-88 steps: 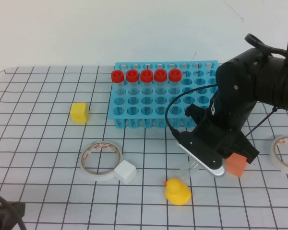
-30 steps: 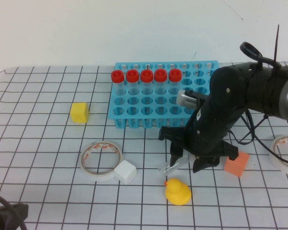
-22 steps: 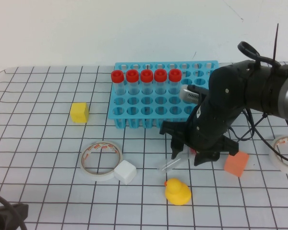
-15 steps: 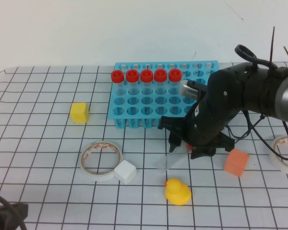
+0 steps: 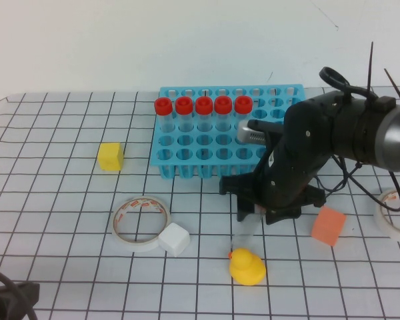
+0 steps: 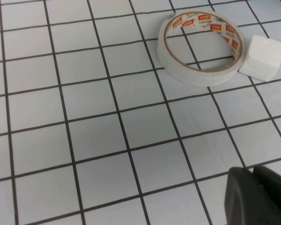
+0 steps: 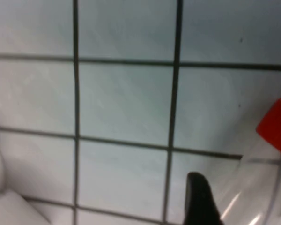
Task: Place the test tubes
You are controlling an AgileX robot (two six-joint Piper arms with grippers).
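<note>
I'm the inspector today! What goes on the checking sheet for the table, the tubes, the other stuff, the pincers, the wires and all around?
Surface: white gridded table, no spill seen.
Job's things: blue rack holds five red-capped tubes upright in one row; another tube is held in the right pincer in front of the rack.
Clutter: yellow cube; tape roll touching a white cube; yellow duck; orange cube; second tape roll at the right edge.
Pincers: right pincer closed on the tube; left pincer shut, above the table's near-left part.
Cables: black cables loop off the right arm.
Surroundings: plain white wall; nothing else seen.
</note>
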